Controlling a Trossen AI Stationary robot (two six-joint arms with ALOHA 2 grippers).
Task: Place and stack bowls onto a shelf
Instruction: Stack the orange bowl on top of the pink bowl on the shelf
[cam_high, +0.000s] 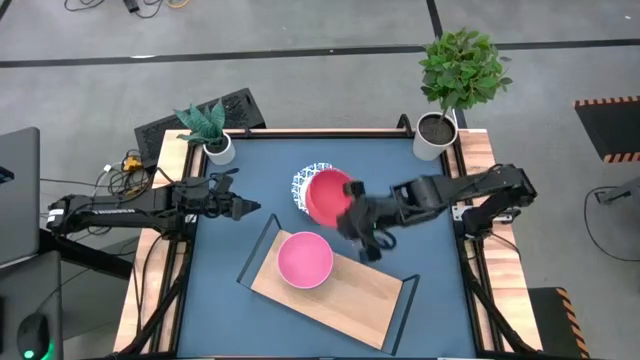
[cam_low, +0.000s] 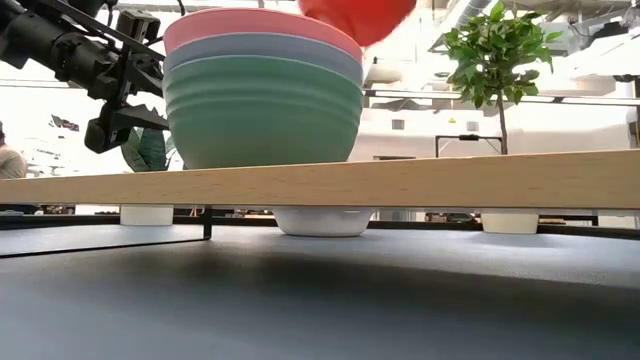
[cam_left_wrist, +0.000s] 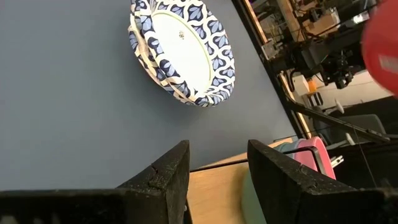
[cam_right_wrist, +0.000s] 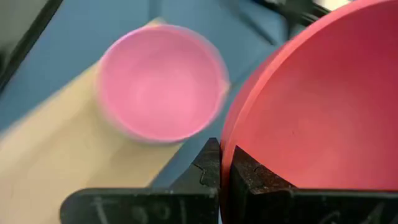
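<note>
The red round plastic bowl (cam_high: 326, 197) is hanging above the table between the patterned bowl (cam_high: 302, 184) and the light-wood shelf board (cam_high: 345, 290), its rim pinched between the closed fingers of the right gripper (cam_right_wrist: 222, 163). On the shelf a stack is standing, pink bowl (cam_high: 304, 259) on top, teal-green bowl (cam_low: 262, 112) at the bottom. The carry should end centred over that stack, level, before lowering. The left gripper (cam_left_wrist: 217, 168) is waiting open near the patterned bowl.
</note>
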